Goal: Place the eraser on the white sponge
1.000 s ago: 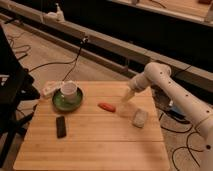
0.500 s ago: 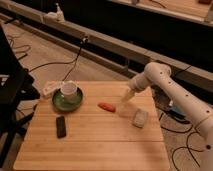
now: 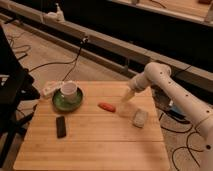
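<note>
Nothing has moved: tool [image 3: 124,106], jaws apart, hovers beside white sponge [image 3: 139,118], eraser [image 3: 61,126] well away.

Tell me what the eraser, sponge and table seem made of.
Eraser: likely rubber or plastic, a matte black flat bar. Sponge: soft foam by its look, off-white with rounded corners. Table: wood, pale strips with seams showing. The tool hangs open over the table beside the sponge.
</note>
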Robot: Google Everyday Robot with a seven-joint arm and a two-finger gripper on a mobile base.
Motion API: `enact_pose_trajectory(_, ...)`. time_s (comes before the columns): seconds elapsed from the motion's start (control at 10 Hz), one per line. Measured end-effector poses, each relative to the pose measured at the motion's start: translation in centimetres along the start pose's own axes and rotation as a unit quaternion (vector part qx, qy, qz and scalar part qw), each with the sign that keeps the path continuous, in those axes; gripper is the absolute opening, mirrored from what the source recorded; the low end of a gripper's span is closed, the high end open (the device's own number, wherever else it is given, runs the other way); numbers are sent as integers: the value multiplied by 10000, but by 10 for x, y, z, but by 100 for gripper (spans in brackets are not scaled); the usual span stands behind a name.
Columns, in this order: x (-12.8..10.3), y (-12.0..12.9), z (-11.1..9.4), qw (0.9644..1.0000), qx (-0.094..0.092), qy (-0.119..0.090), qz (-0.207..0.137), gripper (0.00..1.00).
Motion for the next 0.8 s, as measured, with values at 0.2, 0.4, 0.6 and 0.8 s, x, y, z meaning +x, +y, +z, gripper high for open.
enact_pose_trajectory(0.2,-1,0,0,10000,-4,-14,5,74)
enact_pose_trajectory(0.4,-7,2,2,10000,-46,-87,-18,74)
enact_pose_trajectory(0.6,-18,4,5,9998,-86,-155,-122,74)
enact_pose_trajectory(0.8,-36,9,11,9990,-148,-219,-360,74)
